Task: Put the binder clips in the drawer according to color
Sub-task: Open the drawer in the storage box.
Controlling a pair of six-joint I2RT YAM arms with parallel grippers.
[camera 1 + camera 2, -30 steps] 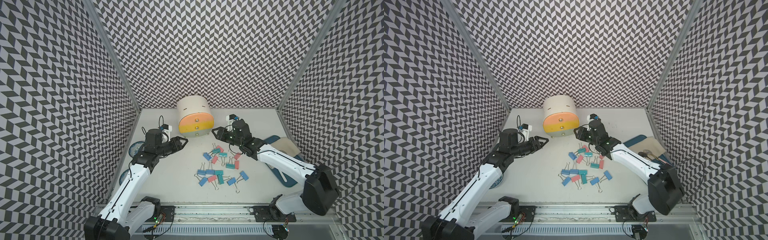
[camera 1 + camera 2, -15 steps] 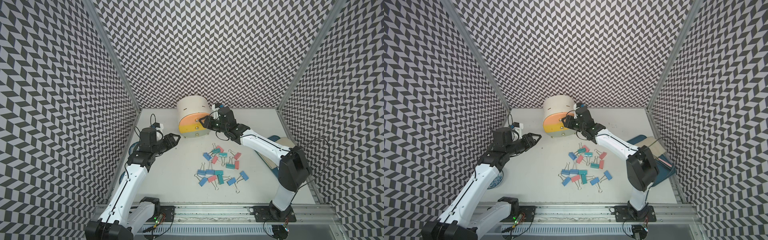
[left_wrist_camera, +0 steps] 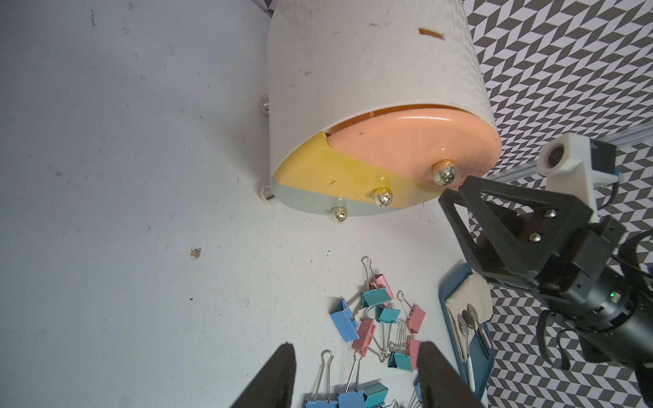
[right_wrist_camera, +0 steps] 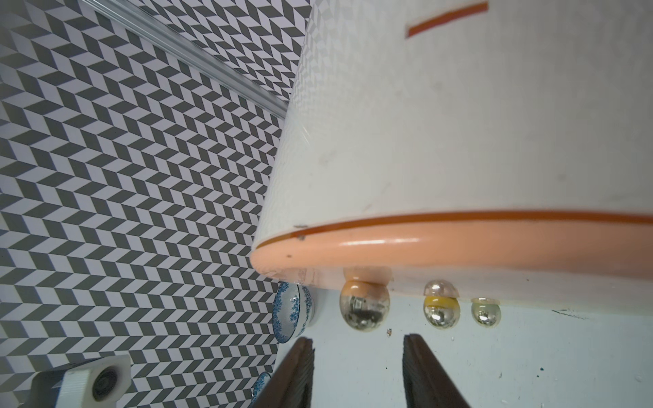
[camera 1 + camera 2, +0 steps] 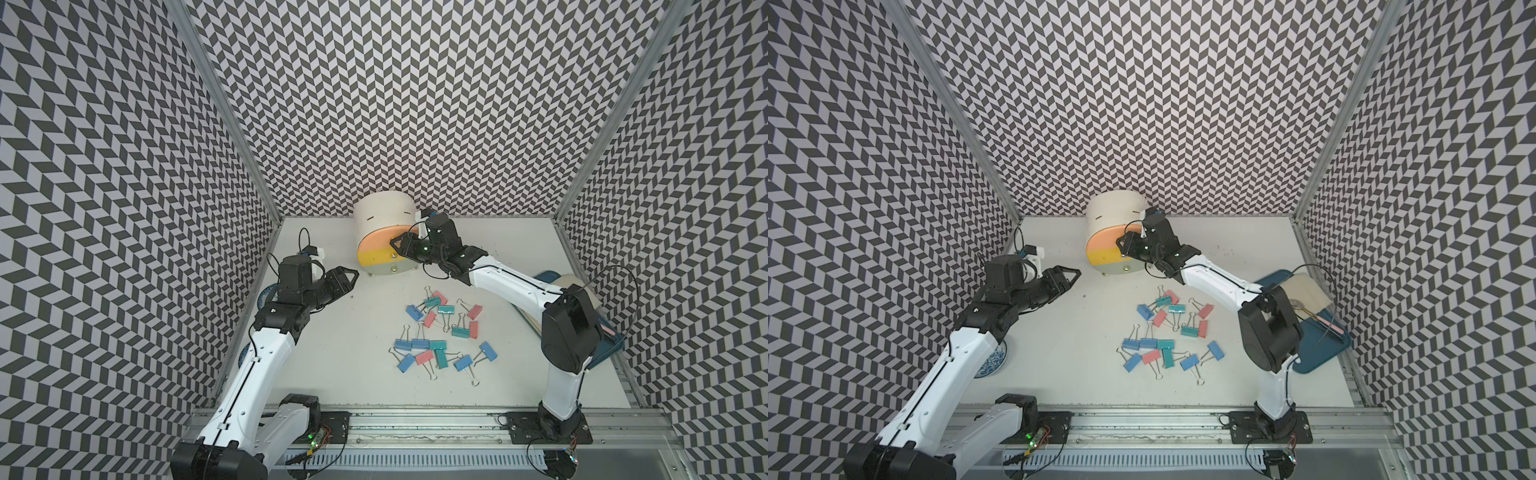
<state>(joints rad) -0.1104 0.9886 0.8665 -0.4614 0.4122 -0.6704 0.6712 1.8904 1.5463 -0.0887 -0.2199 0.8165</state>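
Far left: two blue-patterned bowls (image 5: pixel 994 361) lie behind the left pincer (image 5: pixel 348 275), under its arm. The left pincer hangs over the bare table (image 5: pixel 340 332), jaws spread, holding nothing.

The drawer (image 5: pixel 382 216) stands ahead and to the right of that pincer, by the back wall. It is upright, its depth axis running from the wall toward the robot's bases. The three fronts (peach, yellow, grey) face those bases, with one knob each.

The right pincer (image 5: pixel 395 243) has its jaws spread and pinches nothing, its tips just before the peach front. In the right wrist view the peach knob (image 4: pixel 364 307) sits just ahead of the fingers (image 4: pixel 296 367), not between them, with a clear line to it.

The binder clips (image 5: pixel 437 345) are scattered on the table behind the right pincer, beside its forearm, handles pointing every way. Count: 6 blue, 5 pink, 5 teal, 16 in all.

A blue tray (image 5: pixel 1320 357) sits under that arm's elbow.
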